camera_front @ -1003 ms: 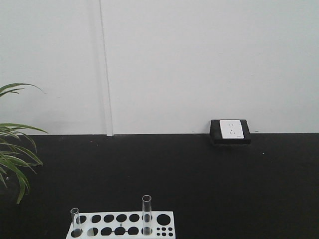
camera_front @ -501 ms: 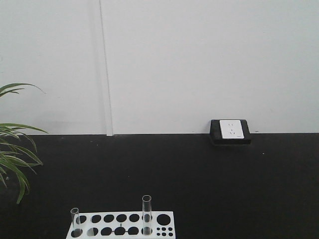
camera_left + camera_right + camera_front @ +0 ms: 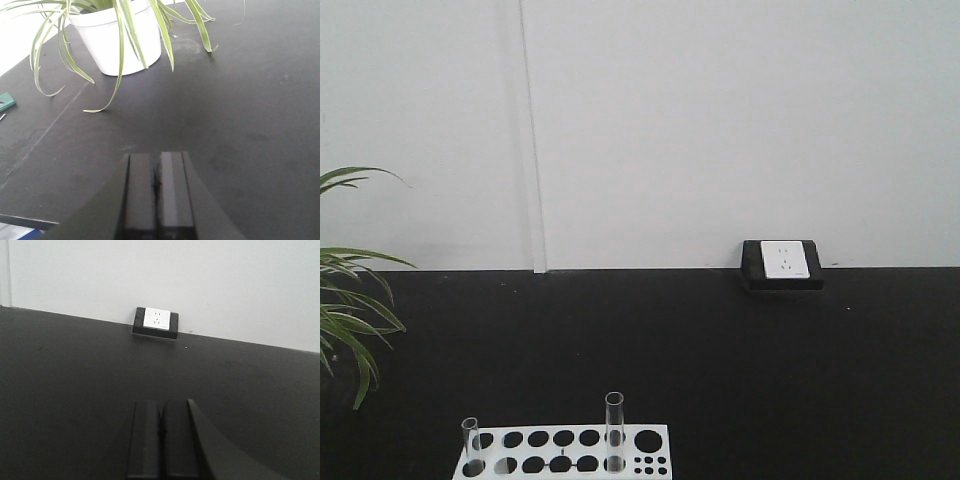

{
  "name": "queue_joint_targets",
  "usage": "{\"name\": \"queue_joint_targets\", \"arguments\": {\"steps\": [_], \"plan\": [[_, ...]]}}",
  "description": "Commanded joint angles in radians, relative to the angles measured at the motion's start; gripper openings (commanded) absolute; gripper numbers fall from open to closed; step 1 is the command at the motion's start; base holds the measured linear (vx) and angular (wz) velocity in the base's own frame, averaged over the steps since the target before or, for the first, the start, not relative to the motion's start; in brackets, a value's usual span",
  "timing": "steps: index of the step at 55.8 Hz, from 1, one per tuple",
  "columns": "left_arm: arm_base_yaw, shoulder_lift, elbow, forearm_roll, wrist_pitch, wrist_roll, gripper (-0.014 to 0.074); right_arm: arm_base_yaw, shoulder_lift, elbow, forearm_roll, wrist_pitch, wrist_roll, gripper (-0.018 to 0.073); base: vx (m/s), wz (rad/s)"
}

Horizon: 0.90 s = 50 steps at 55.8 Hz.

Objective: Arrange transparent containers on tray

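Note:
Two clear glass test tubes stand upright in a white holed rack (image 3: 570, 452) at the bottom edge of the front view: a taller one (image 3: 614, 425) right of centre and a shorter-looking one (image 3: 470, 440) at the rack's left end. The yellow tray is out of view. My left gripper (image 3: 156, 157) is shut and empty over bare black tabletop, facing a potted plant. My right gripper (image 3: 161, 404) is shut too, with nothing between its fingers, pointing at the back wall. Neither gripper shows in the front view.
A white pot (image 3: 120, 37) with long green leaves stands ahead of the left gripper; its leaves (image 3: 345, 310) reach in at the front view's left. A white wall socket on a black block (image 3: 782, 262) sits at the table's back edge. A green object (image 3: 5, 102) lies far left.

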Motion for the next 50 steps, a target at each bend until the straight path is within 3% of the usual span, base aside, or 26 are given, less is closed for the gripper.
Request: {"name": "queue_joint_targets", "arguments": {"steps": [1,7,10,14,20,23,50], "plan": [[-0.005,-0.022,0.031,-0.005,-0.108,-0.007,-0.0006,-0.002,-0.007,0.004,-0.005,-0.089,-0.005,-0.0011,0.00,0.00],[-0.005,-0.022,0.031,-0.132,-0.266,-0.007,-0.0006,-0.002,-0.007,0.004,-0.005,-0.089,-0.005,-0.0011,0.00,0.00],[-0.005,-0.022,0.031,-0.245,-0.358,-0.008,-0.0006,-0.002,-0.007,0.004,-0.005,-0.089,-0.005,-0.0011,0.00,0.00],[-0.005,-0.022,0.031,-0.460,-0.467,-0.008,-0.0006,-0.002,-0.007,0.004,-0.005,-0.089,-0.005,-0.0011,0.00,0.00],[-0.005,-0.022,0.031,-0.656,-0.548,-0.008,-0.0006,-0.002,-0.007,0.004,-0.005,-0.089,-0.005,-0.0011,0.00,0.00],[-0.005,-0.022,0.031,-0.682,-0.557,-0.008,-0.0006,-0.002,-0.007,0.004,-0.005,-0.089,-0.005,-0.0011,0.00,0.00],[-0.005,-0.022,0.031,-0.677,-0.524,-0.008,-0.0006,-0.002,-0.007,0.004,-0.005,-0.090,-0.005,-0.0011,0.00,0.00]]}}
